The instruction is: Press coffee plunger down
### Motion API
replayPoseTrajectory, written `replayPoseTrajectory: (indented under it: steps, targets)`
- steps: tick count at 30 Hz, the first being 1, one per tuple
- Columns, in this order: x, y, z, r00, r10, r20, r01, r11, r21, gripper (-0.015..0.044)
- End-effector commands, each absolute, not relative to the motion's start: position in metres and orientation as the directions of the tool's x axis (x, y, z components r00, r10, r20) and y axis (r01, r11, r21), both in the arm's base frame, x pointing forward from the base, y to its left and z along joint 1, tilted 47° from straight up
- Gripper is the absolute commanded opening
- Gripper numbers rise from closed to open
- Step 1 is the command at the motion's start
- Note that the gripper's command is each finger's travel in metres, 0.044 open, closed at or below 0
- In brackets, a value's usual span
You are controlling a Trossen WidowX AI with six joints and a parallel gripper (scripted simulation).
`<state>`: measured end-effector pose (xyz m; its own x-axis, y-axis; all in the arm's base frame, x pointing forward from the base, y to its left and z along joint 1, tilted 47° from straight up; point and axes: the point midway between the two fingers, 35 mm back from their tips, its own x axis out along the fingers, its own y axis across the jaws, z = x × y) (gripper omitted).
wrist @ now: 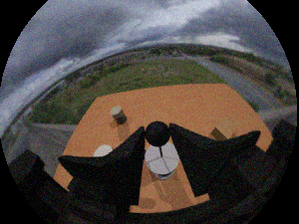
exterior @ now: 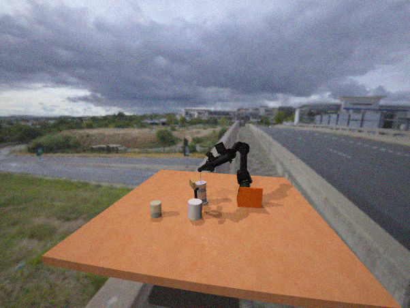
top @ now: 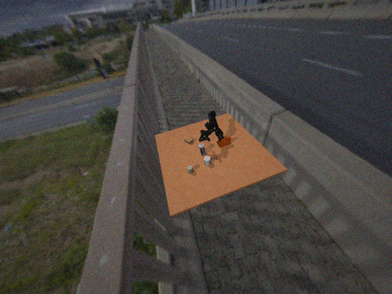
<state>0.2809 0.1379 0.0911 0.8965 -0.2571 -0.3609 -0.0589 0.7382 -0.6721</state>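
- One hand (top: 200, 139) (exterior: 201, 168) (wrist: 156, 127) observed partly closed, its fingers gripping the round black knob (exterior: 199, 170) (wrist: 157, 133) of the plunger.
- One coffee press (top: 202, 149) (exterior: 201, 193) (wrist: 161, 160) stands upright on the tabletop (top: 228, 175) (exterior: 238, 252) (wrist: 164, 99), below the hand.
- Plunger rod (exterior: 200, 176) (wrist: 160, 151) exposed between knob and lid; plunger raised, not pressed down.
- Exterior view, clock positions from the press: white cylinder (top: 207, 160) (exterior: 195, 209) (wrist: 104, 151) near, toward seven o'clock; smaller beige cylinder (top: 190, 169) (exterior: 155, 208) (wrist: 118, 113) at eight; orange block (top: 224, 142) (exterior: 250, 197) at three.
- Top view: tan object (top: 189, 140) (exterior: 193, 184) (wrist: 219, 133) at ten o'clock from the press.
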Motion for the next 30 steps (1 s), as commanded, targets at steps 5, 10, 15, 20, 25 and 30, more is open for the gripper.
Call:
replayPoseTrajectory:
  steps: [5, 10, 15, 20, 25, 30]
  targets:
    - [0.277, 0.109, 0.060, 0.866, -0.306, -0.396, -0.080, 0.696, -0.713, 0.0125]
    - [0.279, 0.103, 0.055, 0.867, -0.306, -0.393, -0.079, 0.695, -0.715, 0.0125]
    - [0.282, 0.097, 0.051, 0.869, -0.305, -0.389, -0.077, 0.694, -0.716, 0.0125]
    - [0.287, 0.094, 0.049, 0.870, -0.305, -0.386, -0.076, 0.692, -0.717, 0.0125]
    - [0.292, 0.095, 0.049, 0.871, -0.305, -0.386, -0.075, 0.692, -0.718, 0.0125]
    - [0.294, 0.097, 0.048, 0.871, -0.306, -0.385, -0.074, 0.692, -0.718, 0.0125]
